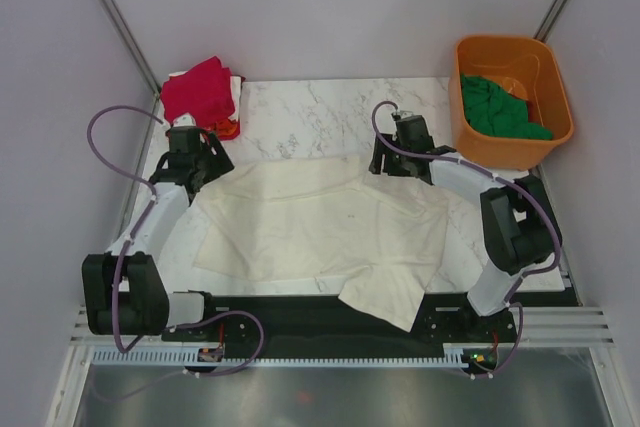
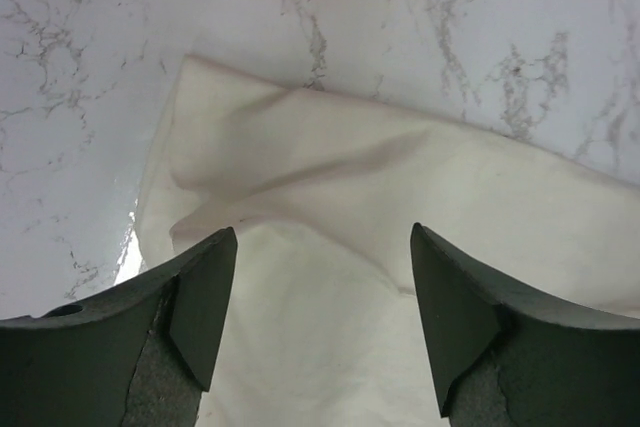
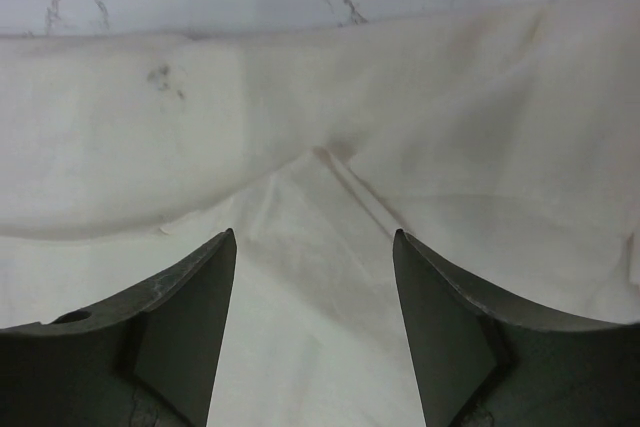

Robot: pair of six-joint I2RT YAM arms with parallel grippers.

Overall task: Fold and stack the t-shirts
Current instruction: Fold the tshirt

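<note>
Crimson shirt (image 1: 200, 90), orange shirt (image 1: 229, 128) mostly hidden

A large, soft cream-white cloth t-shirt (image 1: 320, 222) is shown plain and unprinted (a few small greyish specks (image 3: 165, 75) are seen near one fold, and a faint brownish line along a seam). The flat white marble tabletop (image 1: 310, 112) is patterned with thin grey veins. A crumpled crimson red cloth shirt (image 1: 200, 90) is coloured evenly, and an orange-red cloth shirt (image 1: 230, 129) is glimpsed at its edge. A dark green cloth shirt (image 1: 495, 107) is set off against the rigid orange plastic tub (image 1: 540, 67). The left gripper (image 2: 322, 247) and the right gripper (image 3: 313, 247) are finished in matt black.
</note>
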